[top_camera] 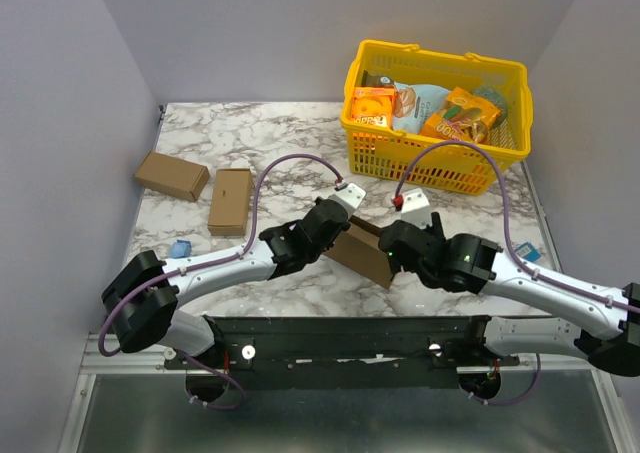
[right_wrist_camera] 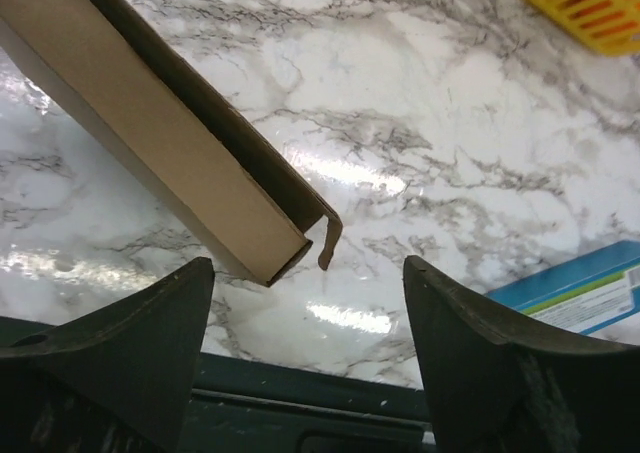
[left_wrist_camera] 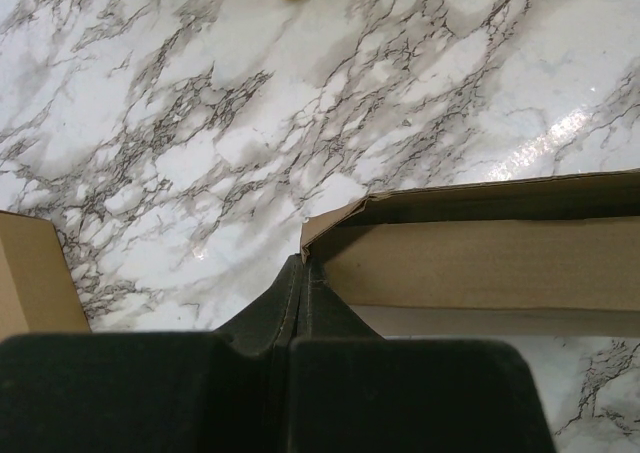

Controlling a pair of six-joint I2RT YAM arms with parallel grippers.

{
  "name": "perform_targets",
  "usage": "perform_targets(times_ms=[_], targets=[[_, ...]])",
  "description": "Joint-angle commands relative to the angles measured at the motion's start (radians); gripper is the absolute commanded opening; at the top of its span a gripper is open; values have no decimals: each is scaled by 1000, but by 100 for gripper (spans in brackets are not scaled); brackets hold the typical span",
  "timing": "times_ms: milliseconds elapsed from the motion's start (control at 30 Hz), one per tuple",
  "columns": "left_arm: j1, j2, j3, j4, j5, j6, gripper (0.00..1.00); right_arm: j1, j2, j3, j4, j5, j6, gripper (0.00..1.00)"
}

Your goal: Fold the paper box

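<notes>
The paper box [top_camera: 360,254] is a long, flattened piece of brown cardboard held above the marble between my two grippers. My left gripper [top_camera: 335,225] is shut. In the left wrist view its fingertips [left_wrist_camera: 300,265] pinch the box's [left_wrist_camera: 480,263] near left corner, with the thin cardboard between them. My right gripper [top_camera: 396,250] is open at the box's other end. In the right wrist view the box's open end [right_wrist_camera: 255,235], with a small curled tab, hangs just beyond and between the wide-apart fingers [right_wrist_camera: 170,313], untouched by either one.
A yellow plastic basket [top_camera: 440,168] holding snack packets stands at the back right. Two smaller cardboard boxes [top_camera: 172,176] [top_camera: 230,201] lie at the left. A small blue item [top_camera: 181,248] sits near the left arm, and a blue packet [right_wrist_camera: 590,293] lies at the right.
</notes>
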Motion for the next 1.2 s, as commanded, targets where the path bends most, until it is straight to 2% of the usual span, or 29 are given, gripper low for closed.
perform_targets(times_ms=[0, 67, 267, 333, 433, 833, 933, 1167], targets=[[-18, 41, -58, -171, 128, -50, 0, -111, -70, -21, -57, -141, 93, 73], [-18, 41, -60, -168, 128, -52, 0, -149, -92, -46, 1, -198, 49, 62], [-18, 41, -60, -168, 131, -57, 0, -186, -106, -77, 89, -265, 0, 44], [-18, 41, -61, -168, 132, -57, 0, -192, -100, -78, 103, -270, -4, 42], [-18, 41, -61, -167, 134, -57, 0, -208, -83, -83, 121, -270, -11, 27], [-18, 41, -61, -167, 135, -54, 0, -268, -60, -104, 149, -275, -30, 26], [-18, 44, -60, -167, 135, -54, 0, -274, -58, -114, 153, -279, -33, 21], [-18, 44, -58, -168, 137, -55, 0, -280, -66, -106, 123, -258, -13, 22]])
